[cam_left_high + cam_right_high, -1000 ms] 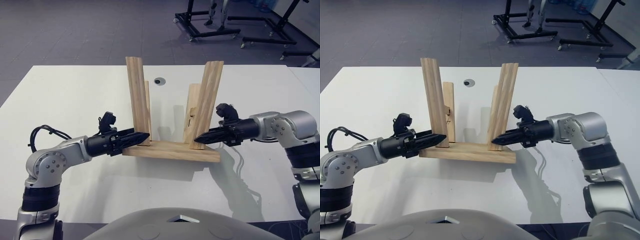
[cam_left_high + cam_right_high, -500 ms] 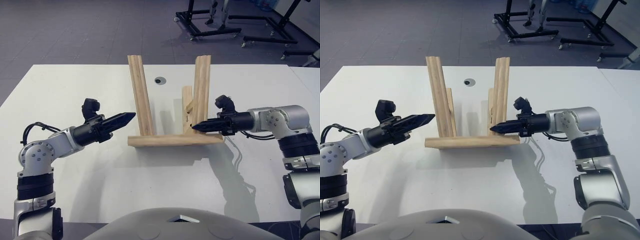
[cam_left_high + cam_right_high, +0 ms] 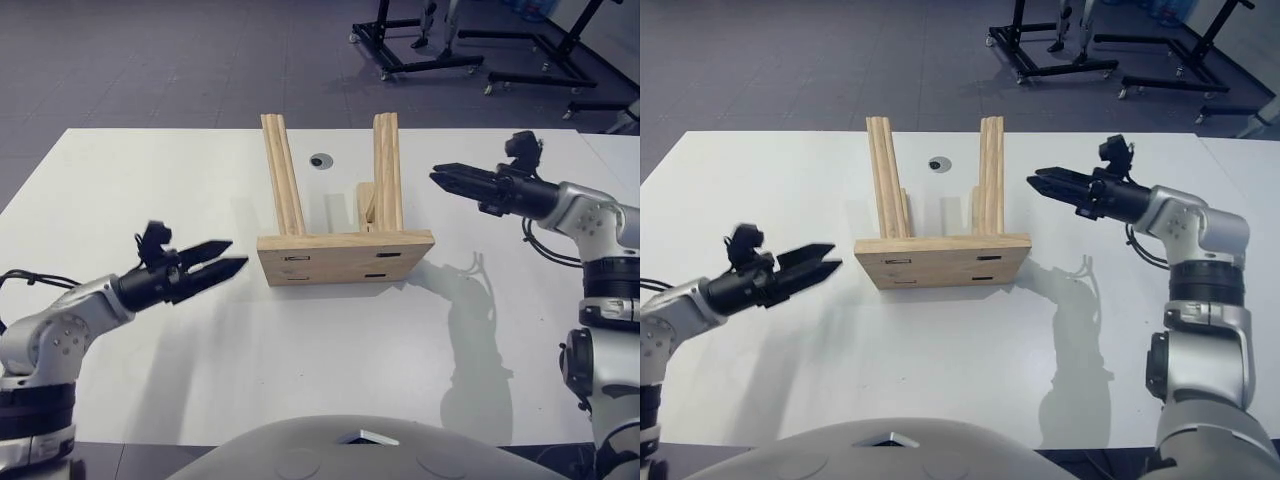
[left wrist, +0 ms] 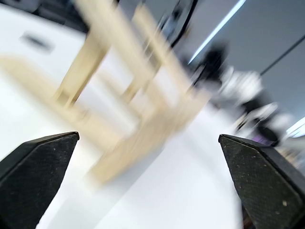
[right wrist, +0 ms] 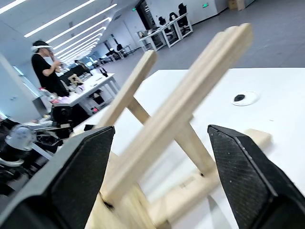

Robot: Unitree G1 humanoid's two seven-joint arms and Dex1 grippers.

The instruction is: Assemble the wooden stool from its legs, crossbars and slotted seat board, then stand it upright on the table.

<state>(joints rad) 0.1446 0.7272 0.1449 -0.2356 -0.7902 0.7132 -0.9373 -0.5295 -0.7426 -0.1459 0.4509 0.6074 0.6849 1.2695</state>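
Both arms have pulled back from the stool since a moment ago, when their tips were pressed in at its sides, and the stool itself has gone over: its legs stood up from the seat board then, and now they run away across the table toward the far edge. The seat board (image 3: 345,258) stands on its long edge at the middle of the white table (image 3: 130,190), its broad face with the small dark slots turned toward the robot. Behind it the left leg pair (image 3: 283,175) and the right leg pair (image 3: 387,170) stretch back side by side, with a short crossbar (image 3: 367,205) showing between them close to the right pair. The left gripper (image 3: 238,253) hangs low over the table to the left of the board, clear of it, its two fingers parted with nothing between them; from its wrist, the dark fingers (image 4: 33,176) sit wide apart. The right gripper (image 3: 437,176) is raised off to the right of the legs, near but not touching, its fingers (image 5: 81,176) likewise spread and empty. A round grommet (image 3: 319,160) sits in the tabletop between the far ends of the legs.
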